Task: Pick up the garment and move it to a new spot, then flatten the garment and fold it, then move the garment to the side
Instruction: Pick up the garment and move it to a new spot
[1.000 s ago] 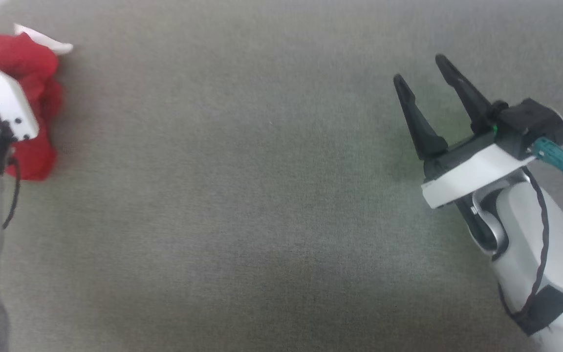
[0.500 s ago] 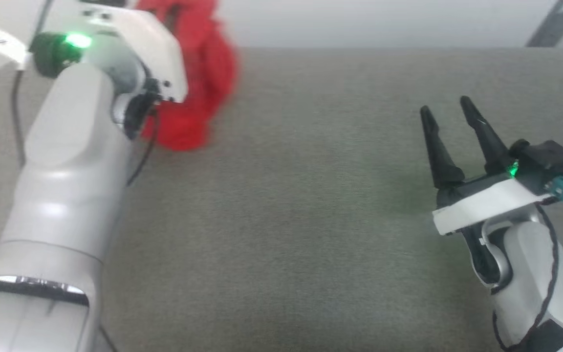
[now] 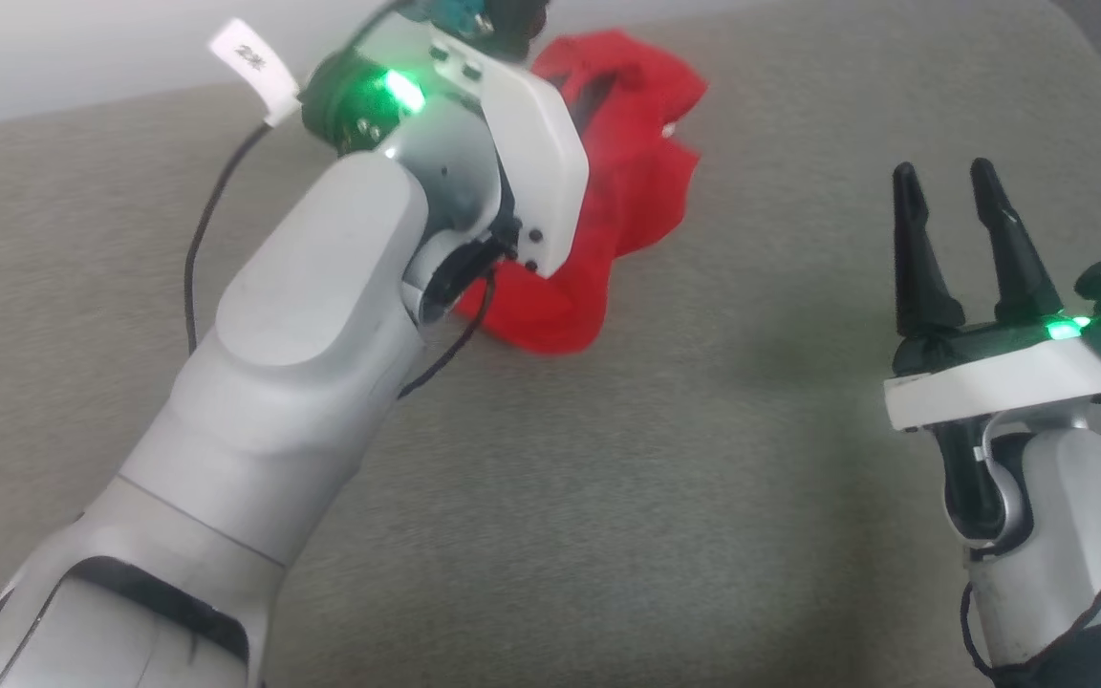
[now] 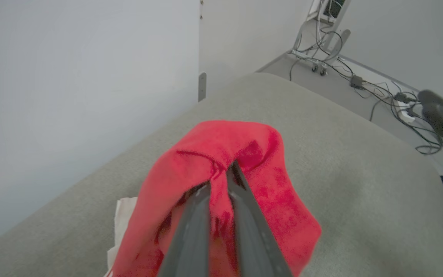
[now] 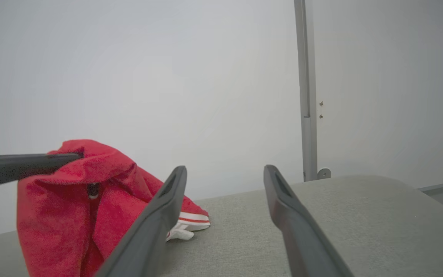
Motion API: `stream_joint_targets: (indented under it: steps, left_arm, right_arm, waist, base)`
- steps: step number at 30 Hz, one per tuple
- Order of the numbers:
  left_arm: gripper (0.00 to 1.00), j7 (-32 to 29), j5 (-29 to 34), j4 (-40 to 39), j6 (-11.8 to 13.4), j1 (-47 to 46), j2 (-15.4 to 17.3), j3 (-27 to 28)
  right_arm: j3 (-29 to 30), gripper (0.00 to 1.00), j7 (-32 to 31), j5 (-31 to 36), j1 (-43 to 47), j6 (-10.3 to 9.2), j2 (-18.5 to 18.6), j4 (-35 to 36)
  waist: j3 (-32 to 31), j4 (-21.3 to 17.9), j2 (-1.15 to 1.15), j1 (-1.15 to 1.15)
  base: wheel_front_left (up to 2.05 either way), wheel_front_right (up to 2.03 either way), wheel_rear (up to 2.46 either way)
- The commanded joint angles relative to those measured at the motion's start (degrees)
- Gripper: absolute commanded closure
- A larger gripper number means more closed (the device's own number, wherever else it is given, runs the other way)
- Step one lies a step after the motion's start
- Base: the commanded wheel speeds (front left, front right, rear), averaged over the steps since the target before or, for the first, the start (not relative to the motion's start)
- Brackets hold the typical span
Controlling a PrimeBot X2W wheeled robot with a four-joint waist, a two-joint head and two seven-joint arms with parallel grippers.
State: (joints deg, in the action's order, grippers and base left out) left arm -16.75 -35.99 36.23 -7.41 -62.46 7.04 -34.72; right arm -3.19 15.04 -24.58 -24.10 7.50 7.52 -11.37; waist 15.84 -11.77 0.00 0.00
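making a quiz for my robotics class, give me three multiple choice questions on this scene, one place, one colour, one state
1. What holds the garment? A) the left gripper B) the right gripper C) nothing, it lies flat
2. What colour is most of the garment? A) blue B) red C) green
3. How are the right gripper's fingers? A) shut on cloth B) shut, empty C) open, empty

1 A: red cloth pinched between its fingers. 2 B: bright red in each view. 3 C: empty gap between them.

We see a grey upholstered surface (image 4: 360,173) filling the lower frame, a pale wall (image 4: 71,77) at upper left, and cables (image 4: 379,90) on the floor (image 4: 279,67) at upper right.
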Motion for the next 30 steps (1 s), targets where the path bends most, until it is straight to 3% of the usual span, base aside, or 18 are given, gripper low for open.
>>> stream_joint_targets:
  steps: [1,7,14,25,29,30]
  left_arm:
    - [1.0,-1.03,-1.15,0.39,-0.06,0.51,0.59,-1.14]
    - [1.0,-3.07,-0.83,5.39,-0.06,0.36,4.86,-5.08]
    - [1.0,-7.61,-3.74,12.12,-0.07,1.95,7.43,-8.26]
    - [1.0,-16.58,-4.88,19.08,-0.06,4.66,9.9,-19.02]
    - [1.0,-14.59,-5.78,19.56,-0.06,4.04,9.96,-20.47]
    - [0.84,-13.34,-5.84,19.43,-0.06,3.68,9.93,-20.66]
  right_arm:
    - [0.62,0.0,0.16,-0.23,-0.55,-0.02,-0.4,0.48]
    - [2.18,0.0,0.16,-0.89,0.3,-0.02,-2.1,0.83]
    - [2.42,0.0,0.16,-1.8,0.63,-0.02,-3.54,0.95]
    - [2.33,0.0,0.16,-2.46,-0.75,-0.02,-4.45,1.1]
    - [2.11,0.0,0.16,-2.03,-0.18,-0.02,-4.55,0.68]
    - [1.9,0.0,0.16,-1.8,0.0,-0.02,-4.55,0.48]
  waist:
    - [2.19,-3.37,0.0,0.0]
    - [3.79,-6.54,0.0,0.0]
    - [5.71,-8.73,0.0,0.0]
    - [8.9,-10.76,0.0,0.0]
    - [8.44,-9.91,0.0,0.0]
    - [7.98,-9.41,0.0,0.0]
  base:
    - [0.0,0.0,0.0]
    - [0.0,0.0,0.0]
    - [0.0,0.0,0.0]
    - [0.0,0.0,0.0]
    - [0.0,0.0,0.0]
    - [0.0,0.0,0.0]
